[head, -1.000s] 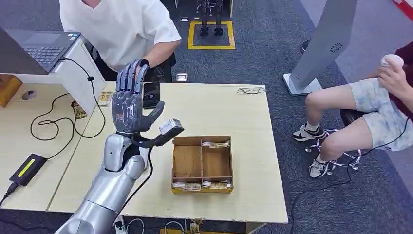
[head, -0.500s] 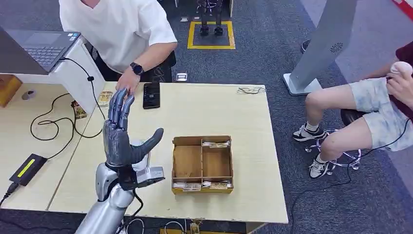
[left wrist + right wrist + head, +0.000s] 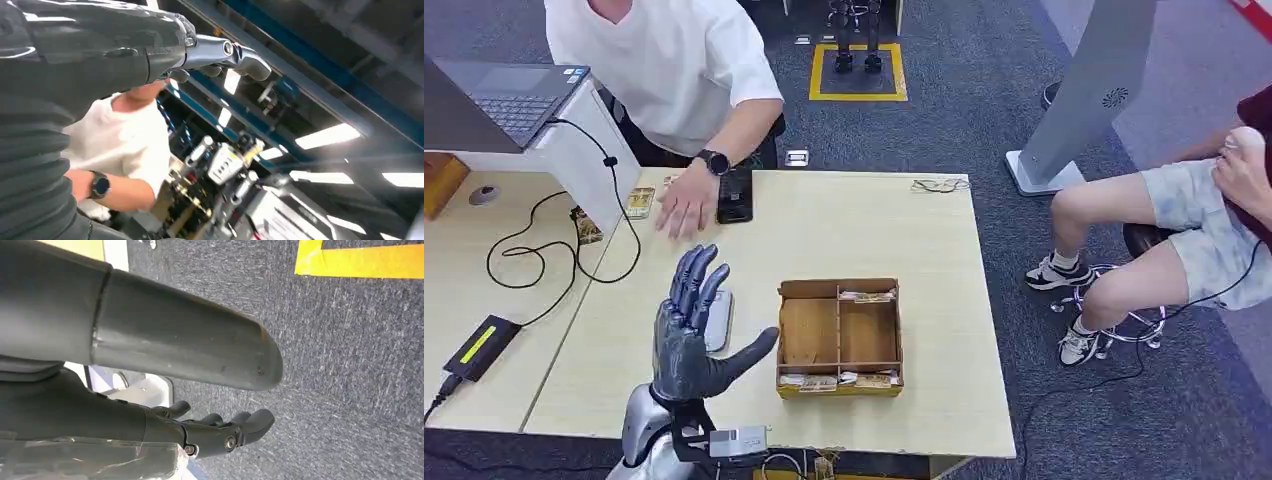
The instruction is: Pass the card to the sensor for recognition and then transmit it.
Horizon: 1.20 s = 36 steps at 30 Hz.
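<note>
- Hand position is the main change: the left hand (image 3: 692,335) has moved back, mostly level and only slightly down, toward the near edge of the desk (image 3: 944,400), still well above it, in front of the robot's body.
- Left hand state: fingers spread wide and upright, thumb out to the side, palm bare; it holds nothing.
- Right hand (image 3: 220,432) hangs beside the body over the dark carpet in its wrist view; its fingers are open and nearly straight, and whether it grips anything cannot be told.
- Card: a pale flat piece (image 3: 717,318) lies on the desk just behind the left hand's fingers, beside the cardboard tray (image 3: 839,338); it may be the card, though it is too small to say for sure. More small cards sit in the tray's far and near compartments.
- Black device (image 3: 735,193), possibly the sensor, lies at the far edge of the desk, and the person's hand (image 3: 686,205) has come down flat on the desk just beside it.
- Judgement: with the arm pulled back and the hand bare, one cycle of presenting and handing over looks finished, and a fresh card would have to be picked up next.
- Risk: the spread fingers stand close to the tray wall on a reach.
</note>
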Available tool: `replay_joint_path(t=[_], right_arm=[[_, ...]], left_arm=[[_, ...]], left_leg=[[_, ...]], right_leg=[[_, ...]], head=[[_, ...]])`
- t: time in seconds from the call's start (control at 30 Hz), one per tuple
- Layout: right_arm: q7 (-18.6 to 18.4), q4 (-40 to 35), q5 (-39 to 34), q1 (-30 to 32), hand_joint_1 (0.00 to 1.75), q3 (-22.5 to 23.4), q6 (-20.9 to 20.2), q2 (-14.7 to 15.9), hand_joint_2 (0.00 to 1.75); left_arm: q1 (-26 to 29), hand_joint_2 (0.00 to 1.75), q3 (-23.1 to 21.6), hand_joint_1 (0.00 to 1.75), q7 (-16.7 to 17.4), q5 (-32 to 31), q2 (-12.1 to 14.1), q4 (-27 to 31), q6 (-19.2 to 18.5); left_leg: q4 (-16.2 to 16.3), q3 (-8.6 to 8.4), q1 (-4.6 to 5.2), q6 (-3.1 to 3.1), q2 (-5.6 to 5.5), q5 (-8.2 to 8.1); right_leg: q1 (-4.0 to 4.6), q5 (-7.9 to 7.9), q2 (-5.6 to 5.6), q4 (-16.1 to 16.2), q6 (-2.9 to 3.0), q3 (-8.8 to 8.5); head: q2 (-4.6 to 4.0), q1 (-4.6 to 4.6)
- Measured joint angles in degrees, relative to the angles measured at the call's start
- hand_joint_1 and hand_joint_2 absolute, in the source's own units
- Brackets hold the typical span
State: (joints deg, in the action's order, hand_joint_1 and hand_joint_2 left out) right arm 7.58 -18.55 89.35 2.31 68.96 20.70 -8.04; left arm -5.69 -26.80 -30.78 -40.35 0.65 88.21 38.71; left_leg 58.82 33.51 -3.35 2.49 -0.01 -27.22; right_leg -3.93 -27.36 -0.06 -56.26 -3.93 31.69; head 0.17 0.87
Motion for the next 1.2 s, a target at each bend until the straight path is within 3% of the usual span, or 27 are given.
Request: replay_joint_path(t=[0.17, 0.5, 0.67, 0.7, 0.83, 1.0, 1.2], right_arm=[[0.5, -2.2, 0.7, 0.2, 0.0, 1.6, -1.3, -1.1, 0.0], [0.6, -4.2, 0.7, 0.2, 0.0, 2.8, -1.7, -2.1, 0.0], [1.0, -4.7, 0.7, 0.2, 0.0, 3.3, -1.9, -2.4, 0.0], [1.0, -4.7, 0.7, 0.2, 0.0, 3.4, -2.0, -2.5, 0.0], [1.0, -5.3, 0.7, 0.2, 0.0, 3.6, -2.4, -2.8, 0.0], [1.0, -5.3, 0.7, 0.1, 0.0, 3.6, -2.7, -2.8, 0.0], [0.4, -4.8, 0.7, -0.1, 0.0, 3.5, -1.6, -2.8, 0.0]], left_arm=[[1.9, 0.0, -3.5, 0.0, -3.6, 3.8, 0.2, 0.0, -2.7], [2.8, 0.0, -7.1, 0.0, -3.9, 4.9, 0.2, 0.0, -3.5], [2.9, 0.0, -8.5, 0.0, -4.5, 5.9, 0.2, 0.7, -6.8], [3.0, 1.75, -9.1, 0.0, -4.5, 5.6, 0.2, 1.0, -7.4], [3.0, 1.75, -11.1, 0.0, -3.1, -2.0, 0.3, 1.9, -7.1], [1.2, 1.75, -14.0, 0.0, 2.8, -13.1, 0.7, 1.6, -5.2], [-0.8, 1.75, -16.8, 0.0, 6.5, -17.9, 1.4, 0.4, -3.7]], left_leg=[[0.0, 0.01, 0.0, 0.0, 0.0, 0.0], [0.0, -0.01, 0.0, 0.0, 0.01, 0.0], [0.0, 0.0, 0.0, 0.0, 0.01, 0.0], [0.0, 0.0, 0.0, 0.0, 0.0, 0.0], [0.0, 0.0, 0.0, 0.0, 0.01, -0.01], [0.0, 0.0, 0.0, 0.0, 0.01, 0.0], [0.0, -0.01, 0.0, 0.0, 0.0, 0.0]], right_leg=[[0.0, 0.0, 0.0, 0.0, 0.0, 0.02], [0.0, 0.0, 0.0, 0.0, 0.0, 0.0], [0.0, 0.0, 0.0, 0.0, 0.0, 0.0], [0.0, 0.0, 0.0, 0.0, 0.0, 0.0], [0.0, 0.0, 0.0, 0.0, 0.0, 0.01], [0.0, 0.0, -0.01, 0.0, 0.0, 0.01], [0.0, 0.01, 0.0, 0.0, 0.0, -0.01]], head=[[0.0, 0.0], [0.0, 0.0], [0.0, 0.0], [0.0, 0.0], [0.0, 0.02], [0.0, 0.02], [0.0, 0.02]])
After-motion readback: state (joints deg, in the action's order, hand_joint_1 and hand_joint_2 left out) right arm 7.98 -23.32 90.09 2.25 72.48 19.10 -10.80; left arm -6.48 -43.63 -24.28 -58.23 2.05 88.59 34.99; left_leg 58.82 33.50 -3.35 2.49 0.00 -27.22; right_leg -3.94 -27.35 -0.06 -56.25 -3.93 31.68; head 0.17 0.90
